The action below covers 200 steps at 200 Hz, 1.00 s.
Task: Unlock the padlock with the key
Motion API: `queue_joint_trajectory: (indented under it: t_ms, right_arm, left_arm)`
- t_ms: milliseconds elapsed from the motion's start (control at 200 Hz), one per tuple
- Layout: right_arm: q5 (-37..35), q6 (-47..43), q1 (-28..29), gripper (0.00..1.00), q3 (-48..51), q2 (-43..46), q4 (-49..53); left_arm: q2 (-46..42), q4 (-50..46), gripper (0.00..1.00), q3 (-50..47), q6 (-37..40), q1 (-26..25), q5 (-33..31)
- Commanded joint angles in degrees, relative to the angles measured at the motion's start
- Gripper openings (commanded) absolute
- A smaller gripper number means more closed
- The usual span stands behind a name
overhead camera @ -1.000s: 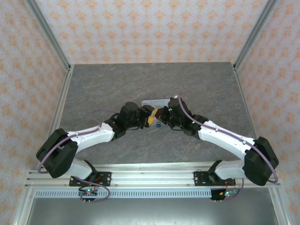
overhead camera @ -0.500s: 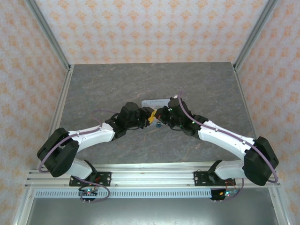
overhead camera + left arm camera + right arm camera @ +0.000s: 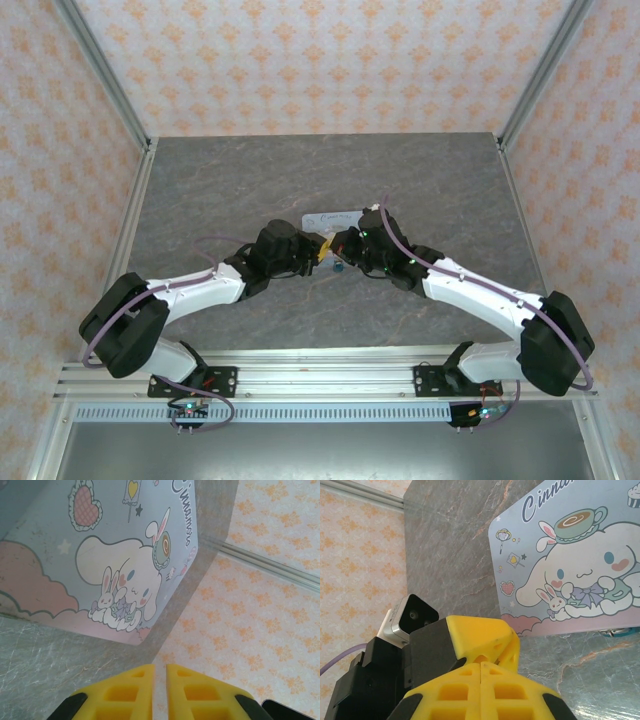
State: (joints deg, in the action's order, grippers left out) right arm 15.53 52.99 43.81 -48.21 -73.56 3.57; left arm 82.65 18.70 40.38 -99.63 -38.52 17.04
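Top view first. Two arms, my left arm (image 3: 190, 290) and my right arm (image 3: 480, 295), both reach into the middle of the bench (image 3: 200, 180). The left jaws and right jaws meet tip to tip over the near half of the one tin (image 3: 330, 217). The one padlock (image 3: 338, 266) is a tiny teal speck at the tin's near edge, right by that meeting point and a touch nearer. My guess is that I'm crowded in there so one side can pass or steady something for the other, close to the lock.

Left wrist view: my two yellow fingers (image 3: 125, 695) are nearly pressed together with just a thin slit between them. I can't see anything in it. The tin (image 3: 100, 555) lies beyond them.

Right wrist view: two yellow fingers (image 3: 450, 695), pressed flat with no gap. I can't tell whether a thin key is pinched in there. One finger of the left jaws (image 3: 485, 635) sits right against them, with the left wrist camera (image 3: 410, 615) behind it. The tin (image 3: 570, 555) is far right, and the teal sliver (image 3: 620, 632) at its near edge is probably the padlock.
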Motion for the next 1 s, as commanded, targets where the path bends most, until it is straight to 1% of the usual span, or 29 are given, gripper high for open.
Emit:
queue_joint_trajectory:
  t_ms: [0,80,160,335,420,455,470,475,550,596,646,811,951,996]
  right_arm:
    - [0.12,0.73,-0.31,0.0,0.56,0.35,-1.68]
    - [0.12,0.78,-0.31,0.0,0.66,0.35,-1.73]
    - [0.12,0.77,-0.31,0.0,0.74,0.32,-1.75]
    - [0.12,0.8,-0.31,0.0,0.8,0.35,-1.75]
    - [-0.18,0.81,-0.31,0.0,0.78,0.52,-1.54]
    - [-0.51,0.86,-0.36,0.07,0.92,0.72,-1.2]
    - [-0.81,0.87,-0.39,0.12,1.0,0.88,-0.94]
    - [-0.81,0.87,-0.39,0.12,1.0,0.88,-0.94]
    - [-1.2,1.06,-0.97,0.3,1.67,1.67,-0.52]
    - [-1.06,1.31,-1.62,0.38,2.18,2.02,-0.36]
    - [-0.69,1.4,-2.62,0.44,2.83,2.38,-0.25]
    - [1.21,0.37,-6.01,0.52,4.07,3.23,1.06]
    - [3.0,-0.18,-7.92,0.56,4.18,2.84,0.6]
    - [3.8,-0.41,-8.37,0.58,3.9,2.42,0.22]
  left_arm:
    - [-1.09,-0.77,0.12,-0.58,-0.47,-0.04,-1.69]
    - [-1.18,-1.11,0.09,-0.57,-0.47,-0.06,-1.9]
    - [-1.55,-1.55,0.08,-0.65,-0.38,-0.05,-2.26]
    - [-2.15,-2.16,0.0,-0.74,-0.13,-0.04,-2.93]
    - [-2.23,-2.3,0.0,-0.66,0.26,-0.06,-3.08]
    - [-2.3,-2.59,0.0,-0.6,0.69,-0.02,-3.23]
    - [-2.35,-2.81,0.0,-0.49,1.02,-0.06,-3.36]
    - [-2.42,-2.89,0.0,-0.49,1.02,-0.06,-3.43]
    - [-3.13,-4.69,0.0,0.13,3.4,0.03,-4.47]
    - [-3.72,-6.73,0.0,0.84,5.92,0.28,-5.3]
    - [-4.39,-8.95,0.0,1.69,9.23,0.5,-6.11]
    - [-6.09,-18.31,0.0,6.19,22.7,0.82,-9.36]
    - [-5.83,-23.04,0.0,10.27,33.13,0.82,-10.58]
    - [-5.37,-24.59,0.0,11.57,36.05,0.84,-10.67]
